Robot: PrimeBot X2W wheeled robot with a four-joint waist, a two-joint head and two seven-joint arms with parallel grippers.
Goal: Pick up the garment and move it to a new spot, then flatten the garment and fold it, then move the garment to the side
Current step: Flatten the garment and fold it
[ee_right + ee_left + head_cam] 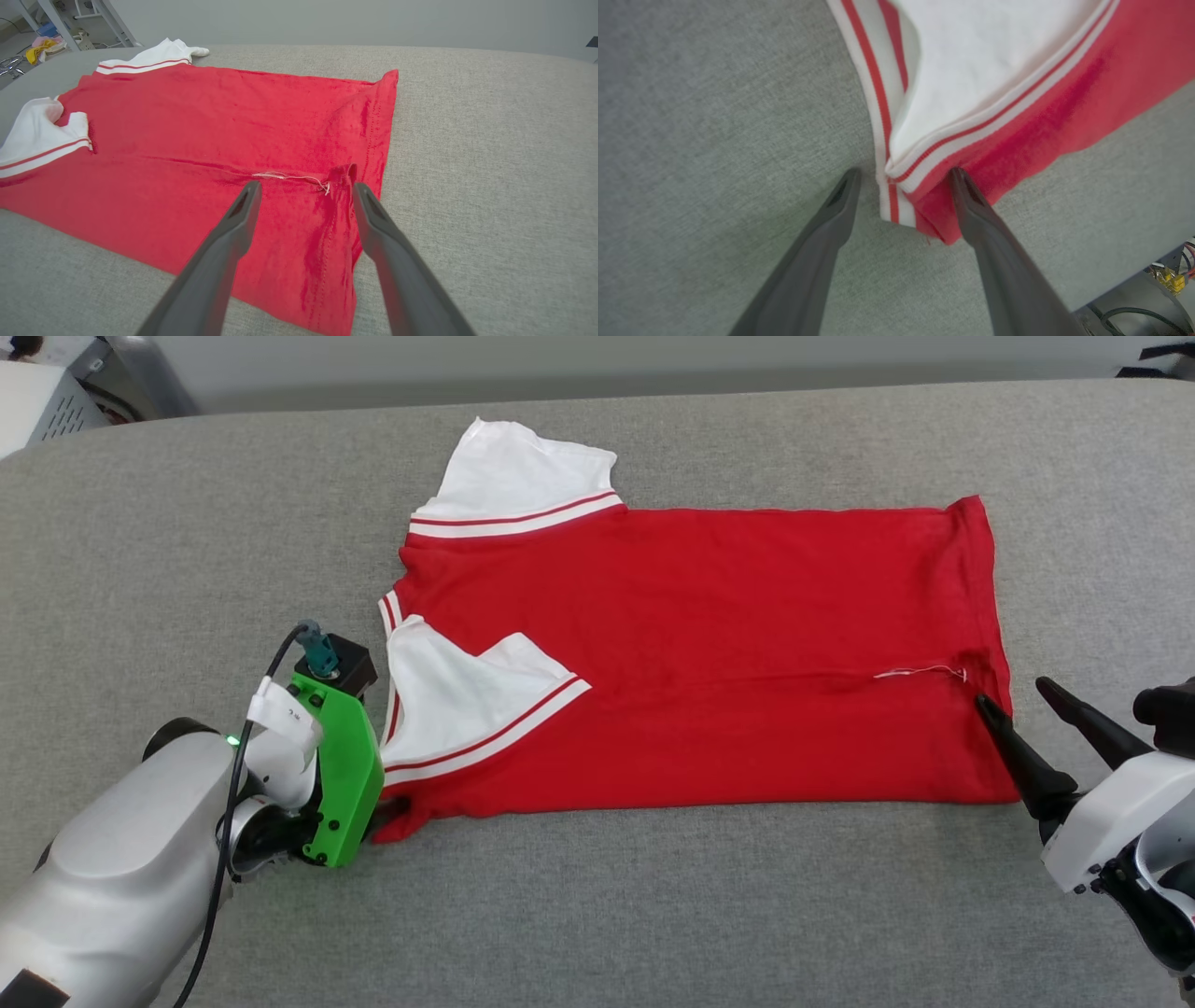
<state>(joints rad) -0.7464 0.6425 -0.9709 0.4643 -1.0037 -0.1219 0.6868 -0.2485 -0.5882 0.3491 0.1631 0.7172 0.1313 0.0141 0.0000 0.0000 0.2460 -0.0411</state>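
Observation:
The garment (709, 644) lies flat on the grey padded table (653, 915), a red shirt with its collar to the left and its hem to the right. Its near long side is folded up, and a white sleeve (457, 695) with striped trim lies on top. My left gripper (904, 173) is open, its fingers straddling the shirt's near left corner (920, 205). In the head view the green wrist housing (341, 775) hides most of those fingers. My right gripper (1013, 695) is open above the table by the hem, with nothing between its fingers (373, 219).
The second white sleeve (523, 476) sticks out at the far side. A loose white thread (289, 176) runs along the fold line. Grey surface extends on all sides of the shirt. A pale box (42, 401) sits beyond the far left edge.

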